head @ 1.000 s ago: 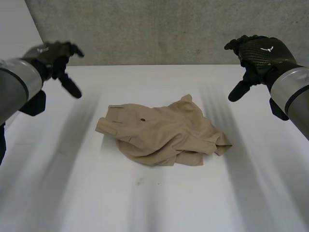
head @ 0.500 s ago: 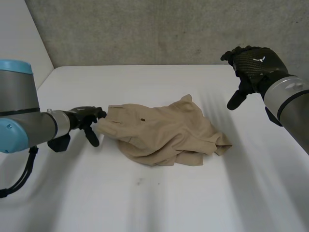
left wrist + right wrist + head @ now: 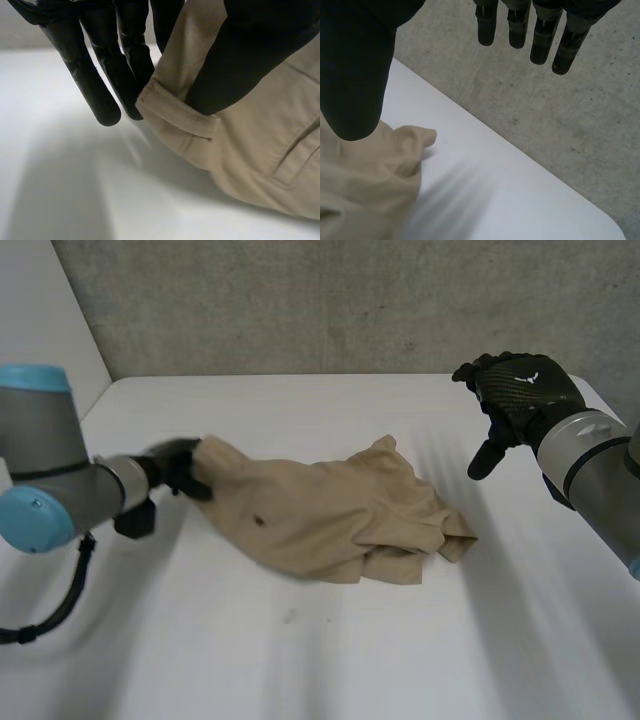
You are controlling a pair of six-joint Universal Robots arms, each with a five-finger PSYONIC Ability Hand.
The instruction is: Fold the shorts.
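Centrally, tan shorts (image 3: 330, 515) — crumpled, lying on the white table (image 3: 300, 660). Left hand (image 3: 180, 468): at the shorts' waistband corner, thumb and fingers clamped on the cloth, that corner raised off the table. Right hand (image 3: 515, 390): in the air off the shorts' opposite side, well apart from them — fingers straight and spread.
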